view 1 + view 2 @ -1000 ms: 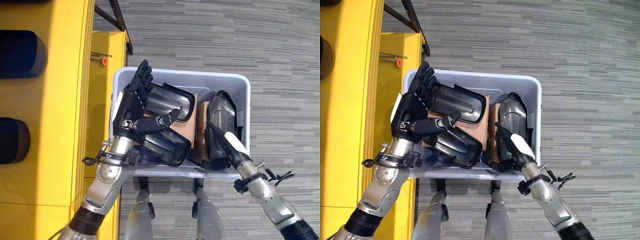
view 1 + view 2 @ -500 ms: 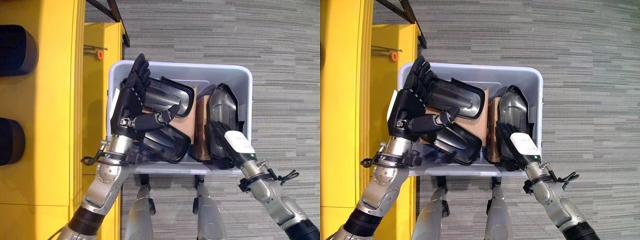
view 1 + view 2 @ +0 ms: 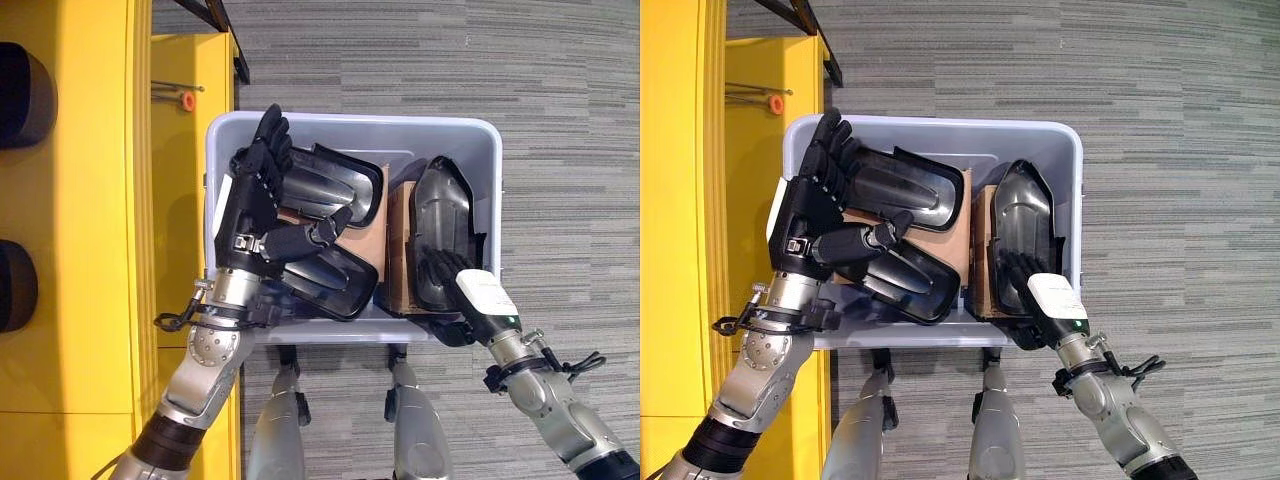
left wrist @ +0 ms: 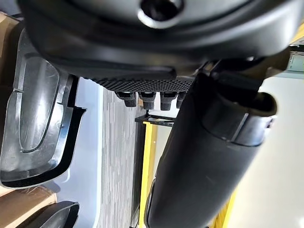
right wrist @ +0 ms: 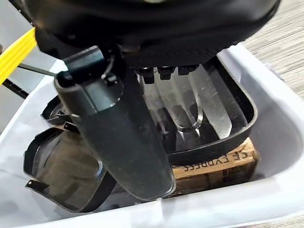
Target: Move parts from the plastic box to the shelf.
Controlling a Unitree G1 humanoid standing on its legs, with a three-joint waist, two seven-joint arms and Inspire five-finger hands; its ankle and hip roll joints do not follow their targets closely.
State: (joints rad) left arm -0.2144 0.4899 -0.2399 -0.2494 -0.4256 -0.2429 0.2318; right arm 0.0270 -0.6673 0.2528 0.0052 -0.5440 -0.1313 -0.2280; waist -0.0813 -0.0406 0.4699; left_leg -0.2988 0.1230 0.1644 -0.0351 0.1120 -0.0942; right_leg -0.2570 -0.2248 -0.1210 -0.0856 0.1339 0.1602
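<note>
I see striped grey carpet (image 3: 560, 100) beyond both open-fingered hands: left hand (image 3: 252, 205), right hand (image 3: 452, 285) now closer to the near right rim of the plastic box (image 3: 350, 125).

Grey carpet (image 3: 480, 60) with fine horizontal stripes in lighter and darker tones covers the floor across the upper and right parts of the frame. Along the left edge stands yellow furniture (image 3: 90, 220) with flat, glossy panels, and a lower yellow surface (image 3: 190, 70) at the upper left carries a small orange-tipped pin (image 3: 186, 100). A black metal bar (image 3: 222, 25) slants across the top left corner above the yellow surface.
</note>
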